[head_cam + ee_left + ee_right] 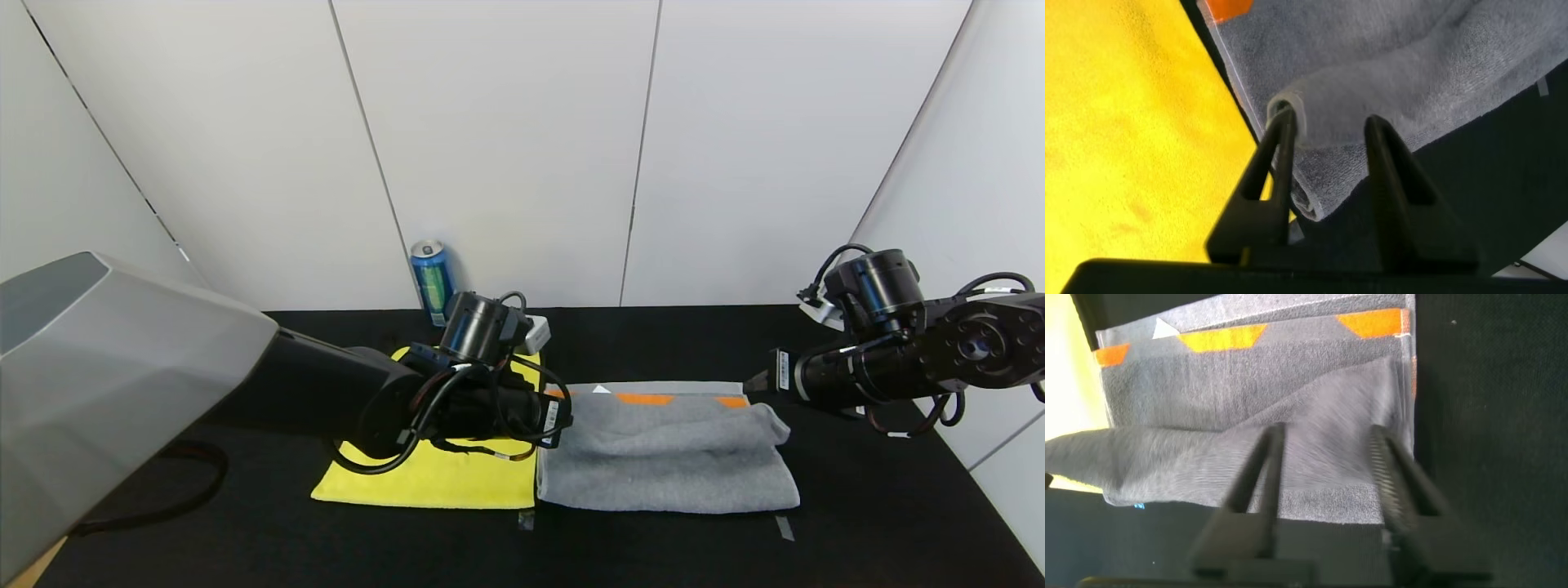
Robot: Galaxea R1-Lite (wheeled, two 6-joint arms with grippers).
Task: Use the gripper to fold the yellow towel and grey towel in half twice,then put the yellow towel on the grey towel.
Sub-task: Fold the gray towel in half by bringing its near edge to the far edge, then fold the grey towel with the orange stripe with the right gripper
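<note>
Grey terry fills the middle of the black table (857, 523): the grey towel (669, 457) lies folded over on itself, a lumpy doubled layer on top, with its lighter border band and orange marks (645, 399) showing along the far edge. Just beside it on the robot's left sits the yellow towel (441, 478), flat on the table, its right edge almost touching the grey one.

The left gripper (1327, 143) is right at the grey towel's left end. Its fingers stand apart, and a rolled fold of grey cloth bulges below them; neither finger (1278, 155) touches the cloth.

Over on the right, the right gripper (1327, 453) hangs at the towel's far right corner, fingers spread wide above the grey cloth; whether they touch it, I can't say.

At the back, a blue drinks can (432, 281) stands upright by the wall.
</note>
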